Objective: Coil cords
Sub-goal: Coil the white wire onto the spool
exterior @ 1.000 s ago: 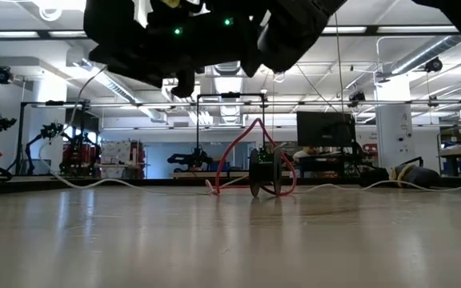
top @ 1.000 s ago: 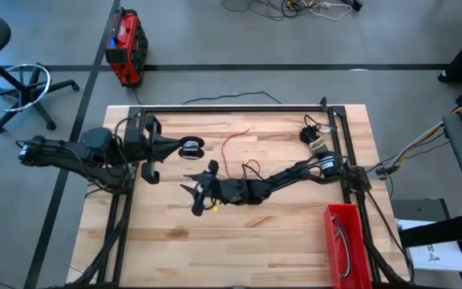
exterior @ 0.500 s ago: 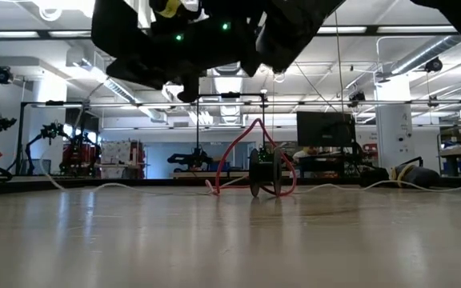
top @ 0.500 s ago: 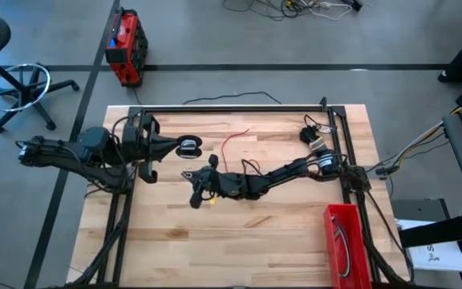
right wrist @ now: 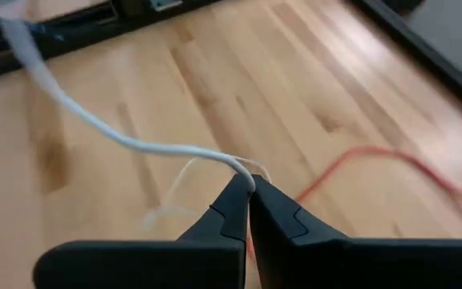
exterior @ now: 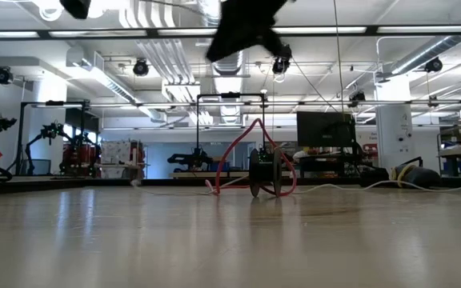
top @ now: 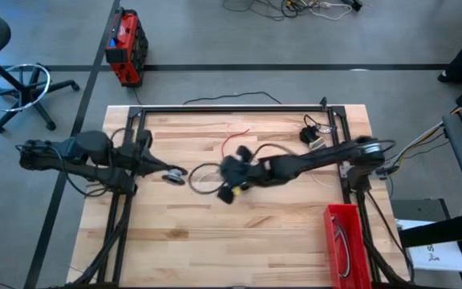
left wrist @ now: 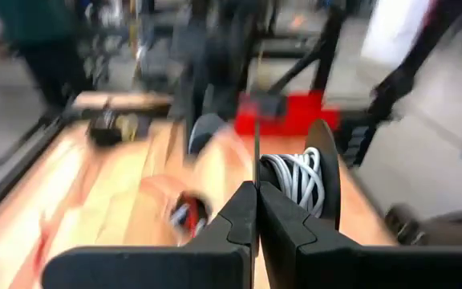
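- Cords: your right pincer (right wrist: 249, 189) is clamped on the white cord (right wrist: 95, 124), mid-table (top: 215, 241), likely to draw slack for a loop.
- Your left pincer (left wrist: 257, 210) is pressed closed too, a bundled white coil (left wrist: 295, 178) just beyond its tips; whether it grips that coil, you can't tell.
- Red cord (top: 235, 138) lies loose near the far edge, not yet coiled.

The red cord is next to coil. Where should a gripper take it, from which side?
Probably the red cord at its raised arch, from above, fingers straddling it: the arch stands clear of the table. The right gripper, nearest, is shut on the white cord.
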